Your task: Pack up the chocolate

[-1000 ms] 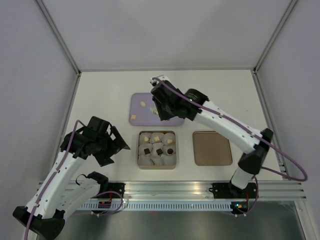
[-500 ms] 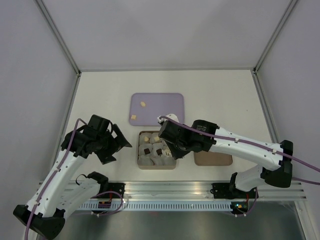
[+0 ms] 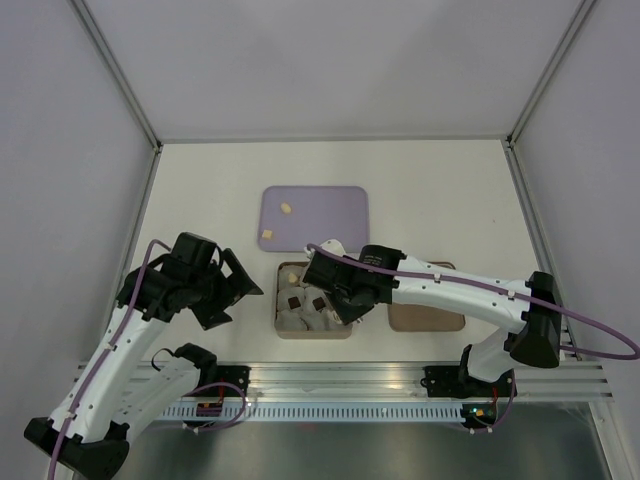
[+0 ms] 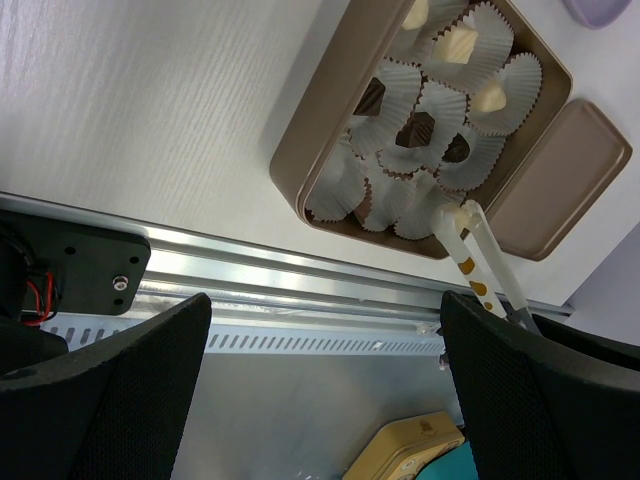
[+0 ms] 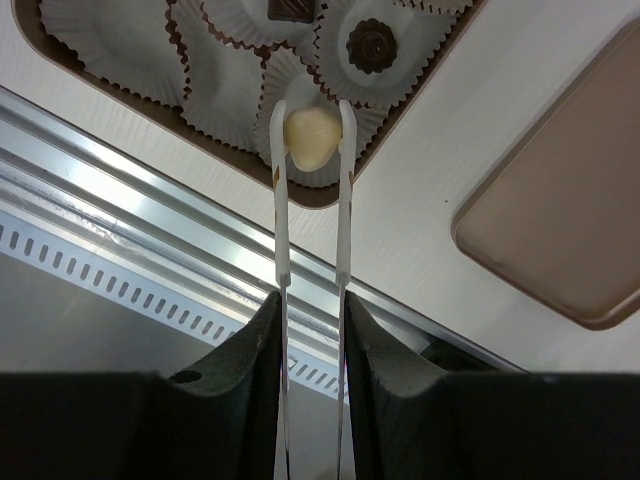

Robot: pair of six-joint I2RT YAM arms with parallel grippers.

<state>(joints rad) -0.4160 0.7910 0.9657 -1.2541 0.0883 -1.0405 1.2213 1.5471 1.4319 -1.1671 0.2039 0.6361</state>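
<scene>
- Between the tips of the right pincer (image 5: 311, 112) sits a cream chocolate (image 5: 308, 142). The long white fingers (image 5: 279, 180) are closed on its two flanks.
- Directly beneath the tips lies an empty paper cup (image 5: 305, 178). It sits in the corner of the box (image 5: 405, 108) closest to the pincer's wrist.
- The piece looks tiny, light and smooth, so I judge it could squirt sideways from such thin tips. It may also be marked by too hard a squeeze. A gentle hold across flat sides, low on the piece, suits it best.
- The cups look flimsy and crowd one another, so a careless descent would probably crumple or shift them.
- Ahead of the tips are filled cups, one holding a dark chocolate (image 5: 372, 45), which leaves little slack that way.
- To the pincer's right, past the box wall, is a strip of bare surface (image 5: 440, 150), then the lid (image 5: 550, 230).
- Behind the tips the metal rail (image 5: 150, 200) runs close to the box edge.
- Far ahead, beyond the box, two cream pieces (image 3: 286, 208) wait on the purple tray (image 3: 330, 215).
- Off to its left, past the box, the left pincer (image 4: 325, 340) hangs wide open and empty, well apart.
</scene>
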